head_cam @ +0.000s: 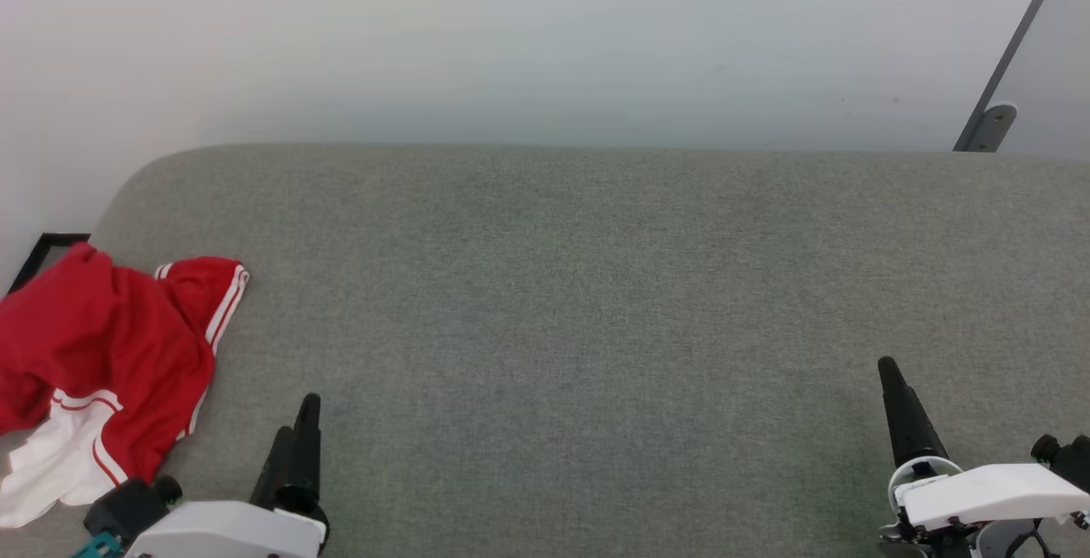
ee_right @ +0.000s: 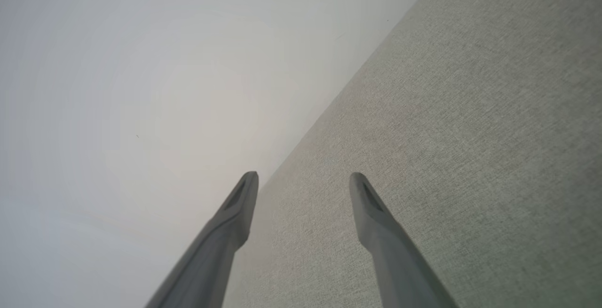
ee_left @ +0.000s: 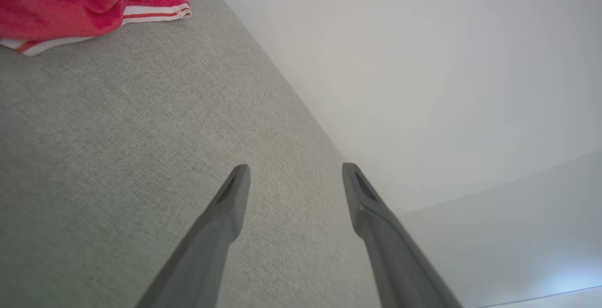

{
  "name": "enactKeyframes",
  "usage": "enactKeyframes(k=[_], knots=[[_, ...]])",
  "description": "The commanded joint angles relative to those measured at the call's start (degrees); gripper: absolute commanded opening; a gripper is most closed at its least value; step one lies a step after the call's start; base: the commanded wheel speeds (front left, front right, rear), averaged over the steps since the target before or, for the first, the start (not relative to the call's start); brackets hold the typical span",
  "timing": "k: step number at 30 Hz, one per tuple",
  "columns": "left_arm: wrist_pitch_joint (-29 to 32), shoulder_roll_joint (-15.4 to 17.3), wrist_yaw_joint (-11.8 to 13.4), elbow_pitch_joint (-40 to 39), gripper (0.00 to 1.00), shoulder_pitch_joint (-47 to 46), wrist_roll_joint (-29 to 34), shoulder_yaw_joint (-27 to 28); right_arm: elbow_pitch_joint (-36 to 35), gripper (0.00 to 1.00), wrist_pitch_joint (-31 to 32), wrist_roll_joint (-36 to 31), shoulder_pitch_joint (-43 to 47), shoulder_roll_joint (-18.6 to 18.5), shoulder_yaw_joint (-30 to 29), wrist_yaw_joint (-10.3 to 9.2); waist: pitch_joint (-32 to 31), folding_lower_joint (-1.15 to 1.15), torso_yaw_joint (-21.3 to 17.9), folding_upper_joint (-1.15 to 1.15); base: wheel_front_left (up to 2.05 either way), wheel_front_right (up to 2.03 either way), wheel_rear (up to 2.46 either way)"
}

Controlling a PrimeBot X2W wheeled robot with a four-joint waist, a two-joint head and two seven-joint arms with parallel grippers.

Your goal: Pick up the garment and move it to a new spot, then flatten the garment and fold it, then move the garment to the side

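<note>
Treat crumpled red-and-white jersey garment (head_cam: 111,345), lower left, as likely light and limp; pinch a raised fold with left gripper (ee_left: 296,169) or right gripper (ee_right: 304,176), both spread wide, empty.

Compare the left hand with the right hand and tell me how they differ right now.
The left hand sits near the crumpled red shirt, at the left end of the grey fabric surface. The right hand is far from it, toward the right end. The left hand's wrist view catches the shirt's striped hem, while the right hand's takes in grey fabric and white wall. Shared: both hands are open, hold nothing and point toward the wall.
</note>
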Motion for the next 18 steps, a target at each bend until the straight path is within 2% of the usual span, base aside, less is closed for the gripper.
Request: enactKeyframes(k=[1,10,18], knots=[[-0.78,1.14,0.79,-0.99,1.0,-0.52,3.58,-0.71,-0.49,1.0,-0.76,-3.9,-1.41,0.09,-0.27,-0.02,0.0,0.0,-0.03,0.0,0.0,0.0,0.0],[-2.49,2.82,2.71,-1.96,1.0,-0.03,13.2,-2.28,-0.4,1.0,-1.69,-13.32,-1.77,0.83,-0.55,-0.02,0.05,0.0,-0.14,0.0,0.0,0.0,0.0],[-3.71,3.64,3.25,-2.49,1.0,0.42,18.23,-2.93,-0.46,1.0,-2.45,-18.9,-2.02,1.14,-0.64,-0.03,0.07,0.0,-0.22,0.0,0.0,0.0,0.0]])
